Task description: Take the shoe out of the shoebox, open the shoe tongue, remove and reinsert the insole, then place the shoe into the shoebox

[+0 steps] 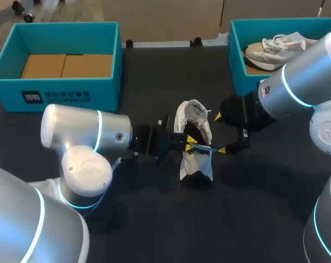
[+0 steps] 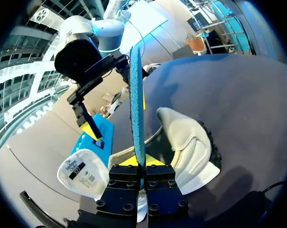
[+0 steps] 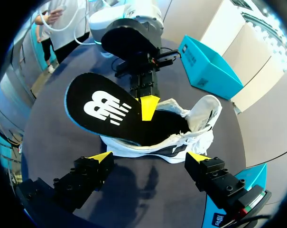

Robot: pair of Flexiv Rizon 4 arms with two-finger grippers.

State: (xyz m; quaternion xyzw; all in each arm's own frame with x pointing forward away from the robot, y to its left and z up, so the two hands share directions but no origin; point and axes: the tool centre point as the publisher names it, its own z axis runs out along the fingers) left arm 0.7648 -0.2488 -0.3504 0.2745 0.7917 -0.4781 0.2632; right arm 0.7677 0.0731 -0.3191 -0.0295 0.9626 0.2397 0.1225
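- The shoe (image 1: 193, 112) lies on the dark tabletop (image 1: 154, 219) between my two hands. Its long axis runs crosswise to the line from one hand to the other.
- The pulled-open tongue end sits on the shoebox side of the hands. I cannot tell toe from heel with confidence.
- The insole (image 3: 105, 109) is partly out of the shoe and stands on edge. Its blue edge runs across the shoe, and its broad face is turned toward my right hand.
- My left arm (image 1: 88, 134) reaches in low and level, fingers aimed at the right arm. My left hand (image 2: 141, 161) is pinching the insole's rim, and seen from that wrist the insole is a thin blue line running straight ahead.
- My right arm (image 1: 302, 76) comes in opposite it. My right hand (image 3: 150, 156) is spread wide just short of the shoe, touching nothing.
- The shoe is white with a dark treaded sole. The insole is black on top with a white logo and a blue edge.
- The teal shoebox (image 1: 235, 60) behind my right hand holds a second shoe (image 1: 272, 49).
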